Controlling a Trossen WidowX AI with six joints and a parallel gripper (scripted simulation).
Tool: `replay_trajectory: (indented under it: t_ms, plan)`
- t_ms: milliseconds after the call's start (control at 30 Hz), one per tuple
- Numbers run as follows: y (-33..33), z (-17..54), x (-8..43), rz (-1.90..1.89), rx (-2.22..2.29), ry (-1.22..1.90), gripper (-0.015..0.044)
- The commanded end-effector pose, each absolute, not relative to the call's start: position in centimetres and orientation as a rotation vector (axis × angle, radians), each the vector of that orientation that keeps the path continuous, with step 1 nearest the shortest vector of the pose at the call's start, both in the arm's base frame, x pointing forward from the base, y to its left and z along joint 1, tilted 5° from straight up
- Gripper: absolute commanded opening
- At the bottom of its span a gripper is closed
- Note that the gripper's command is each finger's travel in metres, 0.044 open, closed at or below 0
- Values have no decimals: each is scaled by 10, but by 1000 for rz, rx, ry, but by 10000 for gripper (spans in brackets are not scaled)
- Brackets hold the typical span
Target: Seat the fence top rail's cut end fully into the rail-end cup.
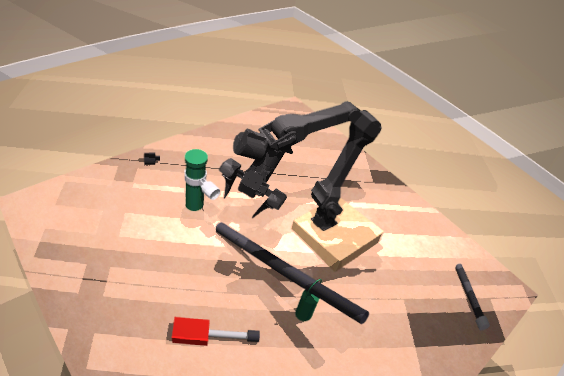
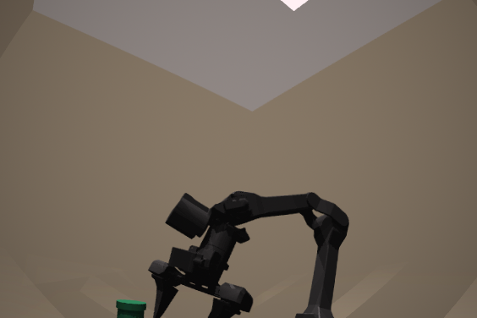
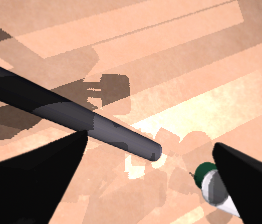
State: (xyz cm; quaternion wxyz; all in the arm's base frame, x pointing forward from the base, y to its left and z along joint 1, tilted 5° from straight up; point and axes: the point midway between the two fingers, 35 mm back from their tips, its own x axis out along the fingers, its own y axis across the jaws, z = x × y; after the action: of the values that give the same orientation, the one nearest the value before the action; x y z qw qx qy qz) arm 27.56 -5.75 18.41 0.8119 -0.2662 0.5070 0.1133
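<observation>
Claw (image 1: pixel 241 206) (image 2: pixel 186 317) (image 3: pixel 149 141) with two fingers apart, one rail (image 1: pixel 292 272) (image 3: pixel 72 112), one cup (image 1: pixel 212 190) (image 3: pixel 217 187), two green posts (image 1: pixel 194 197) (image 1: pixel 306 306).

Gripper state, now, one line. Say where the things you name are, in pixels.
Gripper (image 1: pixel 239 207) (image 2: pixel 183 317) (image 3: pixel 149 141): open wide, holding nothing, neither the black rail (image 1: pixel 292 269) (image 3: pixel 119 132) nor the white cup (image 1: pixel 210 190) (image 3: pixel 226 204).

Warm glare and hard shadows streak the tabletop (image 1: pixel 125 322).
</observation>
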Motion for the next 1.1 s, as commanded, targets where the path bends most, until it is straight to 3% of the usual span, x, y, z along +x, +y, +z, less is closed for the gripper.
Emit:
replay_trajectory:
  t_ms: [0,667,1067]
  plan:
    - [-21,222,254,-171,-15,1023,440]
    - [-21,222,254,-191,18,1024,440]
    - [-19,160,278,-842,829,1204,440]
